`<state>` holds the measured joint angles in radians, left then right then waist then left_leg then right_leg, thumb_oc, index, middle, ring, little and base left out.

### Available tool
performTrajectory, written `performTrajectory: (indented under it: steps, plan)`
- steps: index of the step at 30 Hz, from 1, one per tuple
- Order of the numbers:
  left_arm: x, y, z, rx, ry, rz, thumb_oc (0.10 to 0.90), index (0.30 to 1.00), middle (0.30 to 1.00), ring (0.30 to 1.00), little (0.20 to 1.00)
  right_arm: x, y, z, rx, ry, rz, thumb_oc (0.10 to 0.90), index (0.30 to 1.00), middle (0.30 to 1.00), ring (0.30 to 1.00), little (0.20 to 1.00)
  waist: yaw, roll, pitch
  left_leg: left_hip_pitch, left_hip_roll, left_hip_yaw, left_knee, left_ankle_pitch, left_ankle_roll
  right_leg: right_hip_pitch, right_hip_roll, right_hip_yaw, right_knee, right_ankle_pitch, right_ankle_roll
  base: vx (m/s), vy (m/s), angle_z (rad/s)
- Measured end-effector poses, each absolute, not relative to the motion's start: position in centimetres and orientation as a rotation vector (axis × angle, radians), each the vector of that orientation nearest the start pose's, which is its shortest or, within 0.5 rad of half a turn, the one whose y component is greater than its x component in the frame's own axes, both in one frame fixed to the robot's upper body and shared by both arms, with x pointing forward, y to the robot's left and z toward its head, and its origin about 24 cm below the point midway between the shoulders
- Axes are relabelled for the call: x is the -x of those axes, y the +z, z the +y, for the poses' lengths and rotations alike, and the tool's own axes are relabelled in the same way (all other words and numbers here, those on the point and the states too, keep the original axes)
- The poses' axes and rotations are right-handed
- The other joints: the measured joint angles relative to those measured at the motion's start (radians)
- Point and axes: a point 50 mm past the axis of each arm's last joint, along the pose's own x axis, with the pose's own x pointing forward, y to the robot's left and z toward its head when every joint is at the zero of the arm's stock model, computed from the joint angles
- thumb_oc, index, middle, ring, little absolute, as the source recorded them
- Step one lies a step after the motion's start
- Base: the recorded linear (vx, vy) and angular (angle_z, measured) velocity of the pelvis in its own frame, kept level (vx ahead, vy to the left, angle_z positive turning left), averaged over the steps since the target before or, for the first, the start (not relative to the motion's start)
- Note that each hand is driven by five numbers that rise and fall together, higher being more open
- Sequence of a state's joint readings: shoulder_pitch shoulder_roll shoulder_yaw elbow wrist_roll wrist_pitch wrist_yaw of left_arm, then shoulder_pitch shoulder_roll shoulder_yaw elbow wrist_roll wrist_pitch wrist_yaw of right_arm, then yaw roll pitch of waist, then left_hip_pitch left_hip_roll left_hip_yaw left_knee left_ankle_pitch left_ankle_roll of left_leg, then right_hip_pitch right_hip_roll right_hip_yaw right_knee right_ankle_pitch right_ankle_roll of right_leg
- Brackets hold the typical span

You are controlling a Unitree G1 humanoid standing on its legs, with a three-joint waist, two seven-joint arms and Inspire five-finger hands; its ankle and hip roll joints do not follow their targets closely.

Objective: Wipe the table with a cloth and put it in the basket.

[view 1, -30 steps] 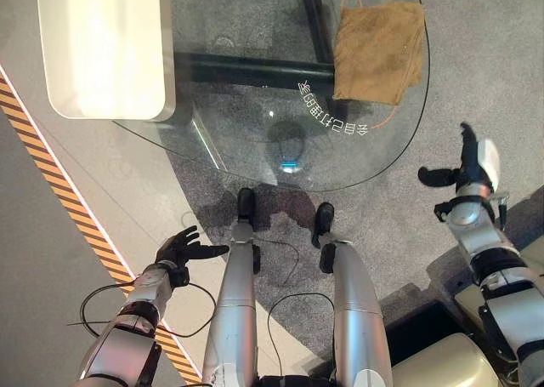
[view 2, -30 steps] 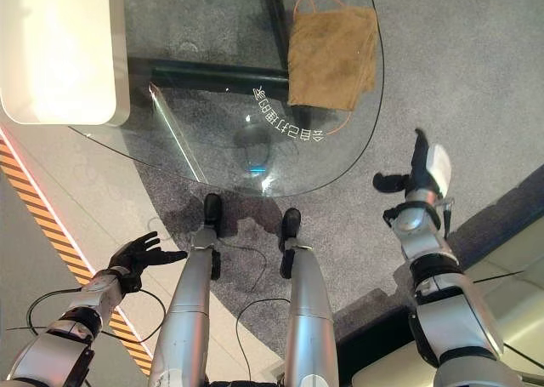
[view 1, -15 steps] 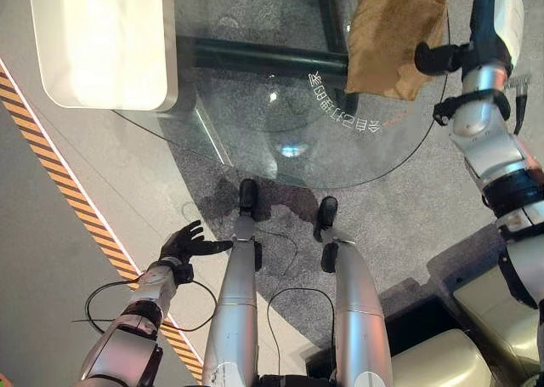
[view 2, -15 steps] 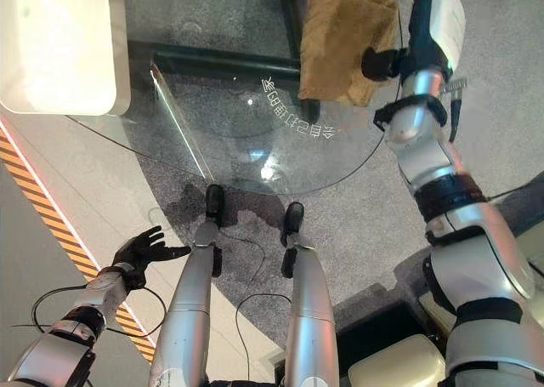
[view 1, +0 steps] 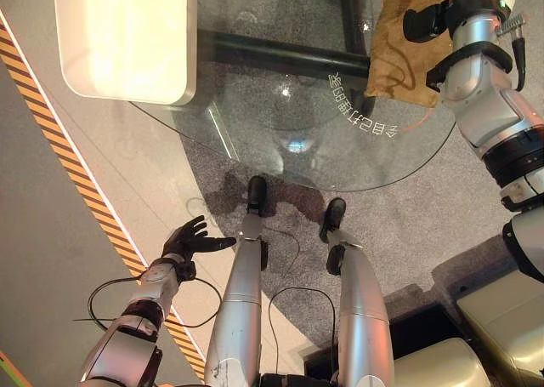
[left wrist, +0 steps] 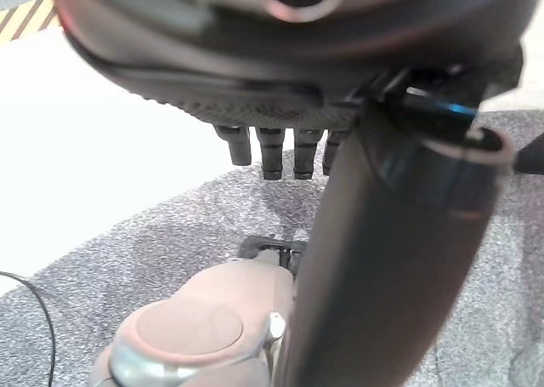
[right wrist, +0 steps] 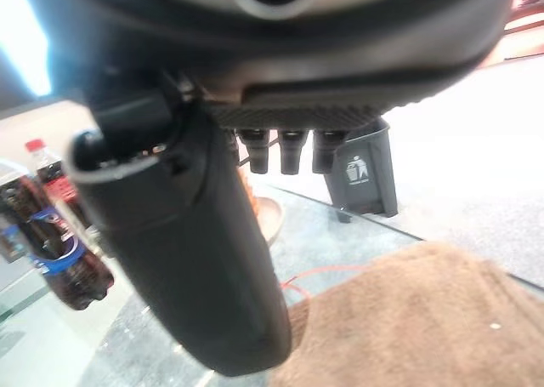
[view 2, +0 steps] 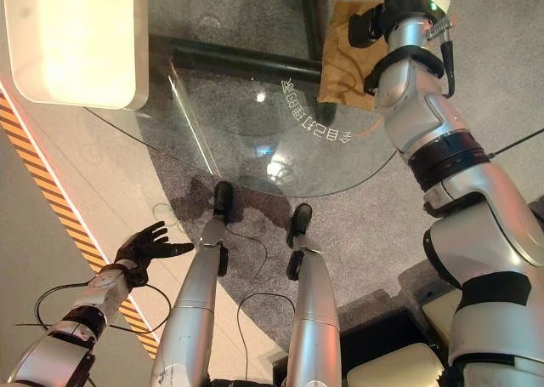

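the brown cloth [view 1: 406, 42] lies flat on the far right part of the glass table [view 1: 255, 132], directly beneath the right hand [view 1: 433, 17], whose fingers reach straight out and grip nothing. the left hand [view 1: 189, 239] hangs spread and empty, well apart at near left.

Right hand [view 1: 429, 17] fingers cut off at frame top (over cloth [view 1: 395, 51]); cloth's far edge partly hidden by the hand.
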<state>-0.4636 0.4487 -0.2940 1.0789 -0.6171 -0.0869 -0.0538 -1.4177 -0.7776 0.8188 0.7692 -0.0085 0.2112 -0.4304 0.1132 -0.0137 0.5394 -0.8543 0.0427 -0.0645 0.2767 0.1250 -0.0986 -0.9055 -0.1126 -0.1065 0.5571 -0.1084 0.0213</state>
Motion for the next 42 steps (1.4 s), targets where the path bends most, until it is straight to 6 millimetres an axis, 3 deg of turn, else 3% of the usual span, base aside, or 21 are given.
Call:
performTrajectory:
  steps: [8,14,22,34,42]
  plan:
    - [-29.0,-3.8,26.0,-0.002,0.131,0.548,0.800,0.900,0.900,0.900,0.900,-40.2,32.4,-22.4,1.172,-0.483,-0.323,0.800,0.900,0.900,0.900,0.900,0.007,0.002,-0.001,0.000,0.000,0.000,-0.006,0.002,-0.001,-0.002,-0.001,-0.001,-0.002,0.000,0.000,0.00,0.000,0.00]
    - [-28.9,-3.9,26.0,-0.002,0.129,0.550,0.800,0.900,0.900,0.900,0.900,-40.5,31.6,-23.7,1.189,-0.449,-0.226,0.800,0.900,0.900,0.900,0.900,0.023,0.019,-0.002,-0.001,-0.001,-0.002,-0.018,0.009,-0.001,-0.004,-0.003,-0.006,0.000,0.000,0.000,0.00,0.000,0.00]
    - [-28.9,-3.9,25.9,-0.002,0.127,0.550,0.800,0.900,0.900,0.900,0.900,-40.6,31.8,-23.4,1.219,-0.410,-0.218,0.800,0.900,0.900,0.900,0.900,0.021,0.021,-0.002,-0.003,-0.002,-0.004,-0.034,0.014,-0.003,-0.013,-0.006,-0.009,0.000,-0.001,0.001,0.00,0.000,0.00]
    - [-29.3,-3.4,25.5,0.001,0.107,0.527,0.800,0.900,0.900,0.900,0.900,-40.5,34.2,-21.6,1.534,-0.388,-0.258,0.800,0.900,0.900,0.900,0.900,0.040,0.023,-0.002,-0.026,-0.007,-0.024,-0.050,0.032,-0.010,-0.040,-0.012,-0.025,0.014,-0.008,-0.002,0.02,-0.017,0.03]
    - [-29.2,-3.4,25.8,-0.003,0.109,0.538,0.800,0.900,0.900,0.900,0.900,-40.5,34.3,-21.8,1.576,-0.353,-0.207,0.800,0.900,0.900,0.900,0.900,0.049,0.023,-0.002,-0.039,-0.009,-0.035,-0.050,0.034,-0.011,-0.045,-0.016,-0.040,0.016,-0.011,-0.002,0.03,-0.025,0.04]
